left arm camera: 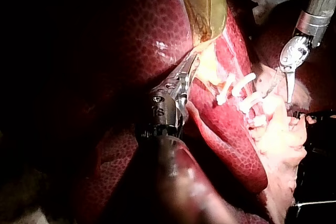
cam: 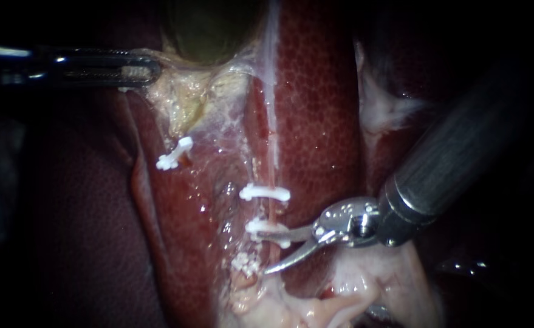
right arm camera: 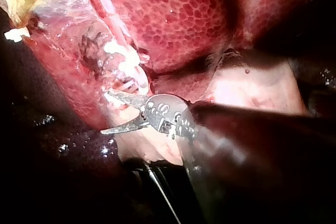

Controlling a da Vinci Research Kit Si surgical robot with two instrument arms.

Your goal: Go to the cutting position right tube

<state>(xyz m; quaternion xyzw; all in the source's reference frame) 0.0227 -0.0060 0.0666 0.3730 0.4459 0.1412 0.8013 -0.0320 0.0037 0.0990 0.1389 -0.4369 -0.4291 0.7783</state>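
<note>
Endoscope view shows the right instrument (cam: 262, 252) with curved steel blades parted, gripping nothing, the thin pinkish right tube (cam: 271, 212) running top-to-bottom across their gap, just under its lower white plastic clip (cam: 267, 231).

Right tube (cam: 272, 152): thin, pale, clipped twice
It runs straight down over the red liver (cam: 321, 121), crossed by a white upper clip (cam: 265, 193) and a lower clip (cam: 256, 226) close together, whole between them.
</note>
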